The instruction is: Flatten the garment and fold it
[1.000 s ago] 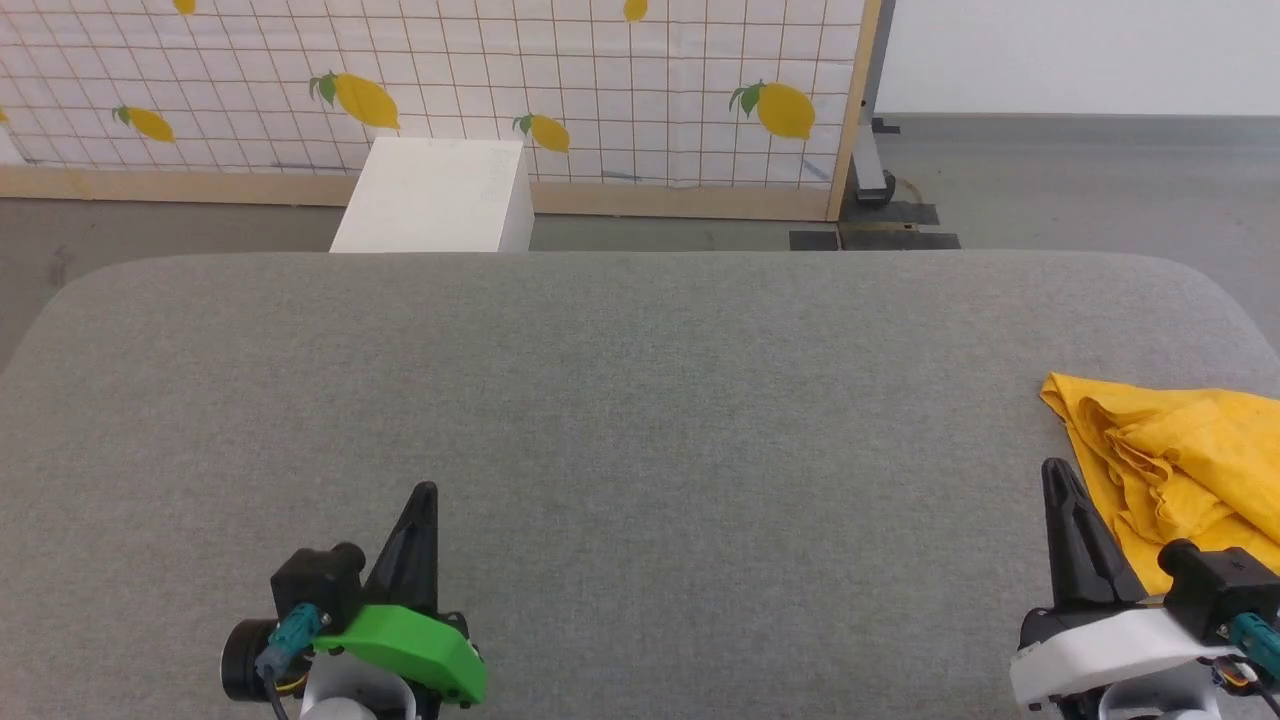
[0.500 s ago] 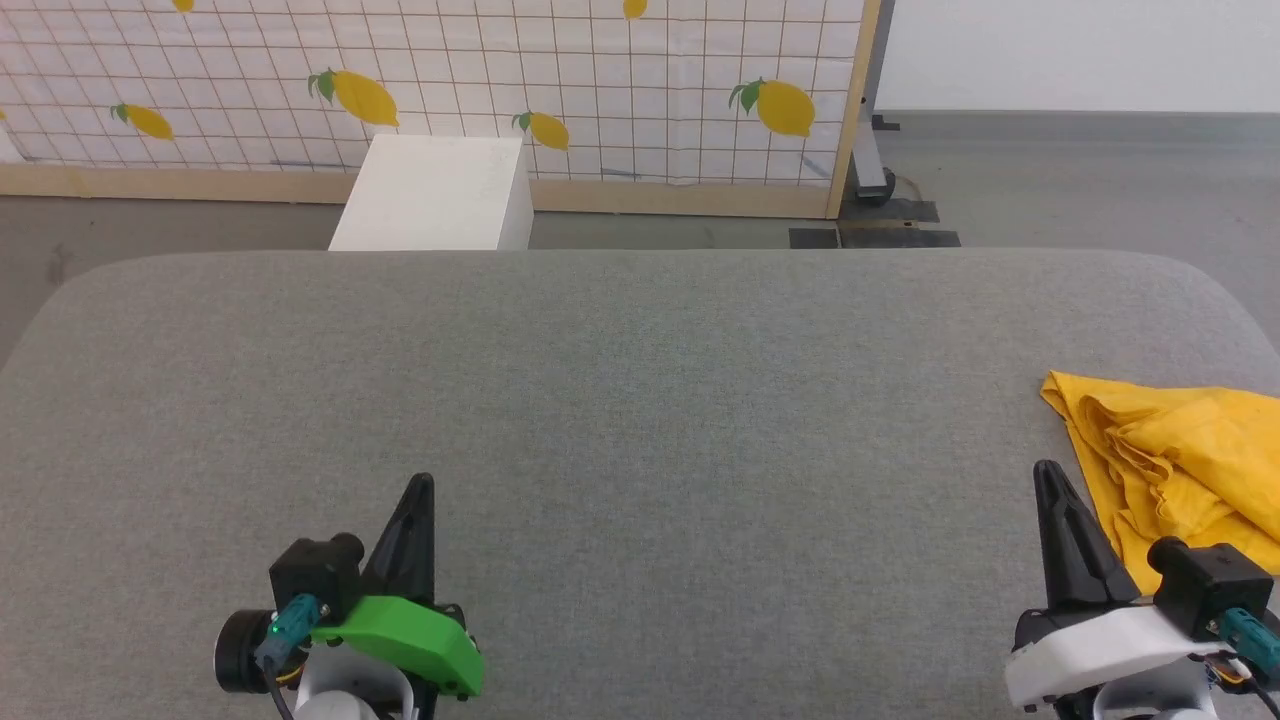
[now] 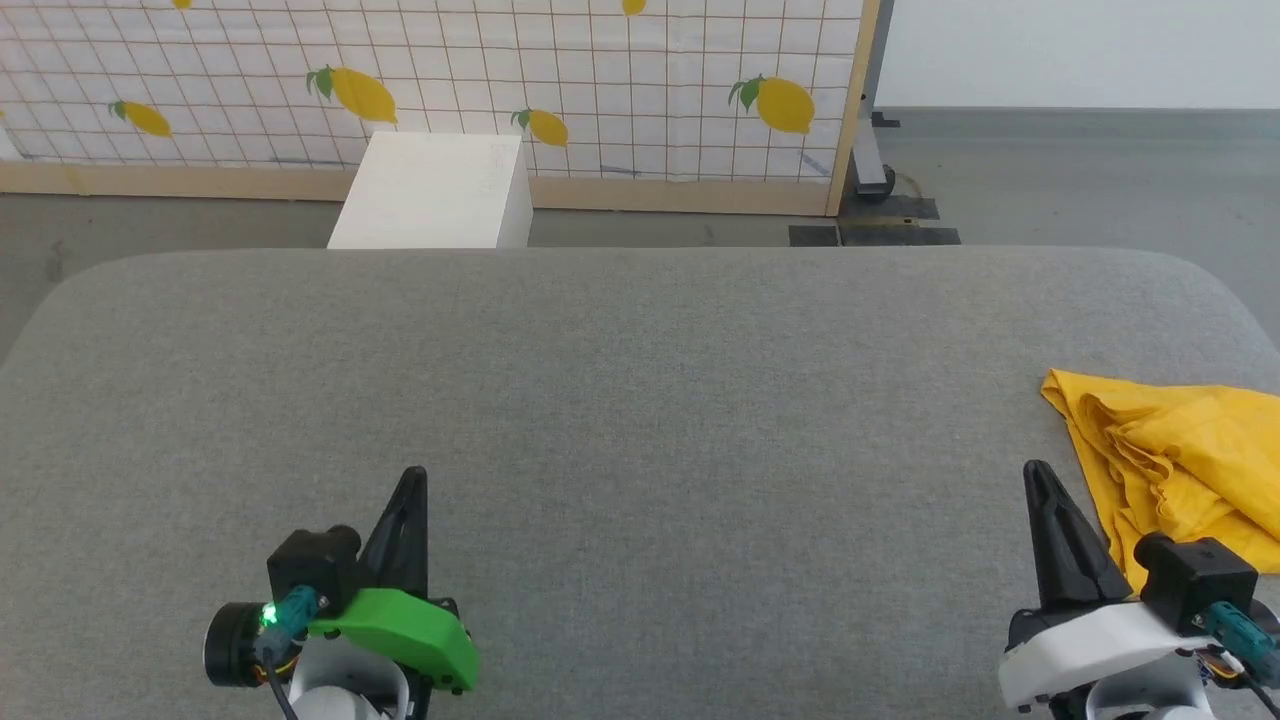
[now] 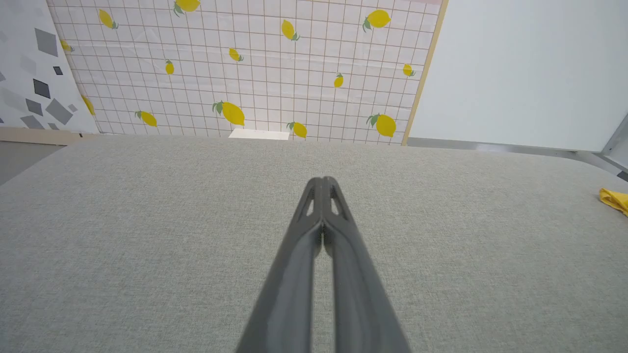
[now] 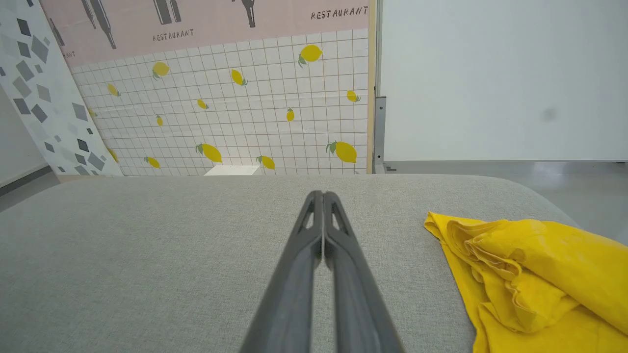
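Grey fabric covers the wide worktop, which has rounded far corners. Behind it stands a white box on the floor, in front of a tiled screen printed with lemons. The yellow garment lies crumpled in loose folds at the worktop's right edge; no print shows on it. The right pincer sits just beside its near left edge, apart from the cloth, with its fingers pressed together and nothing between them. The left pincer is well away over bare fabric, likewise pressed together and empty.
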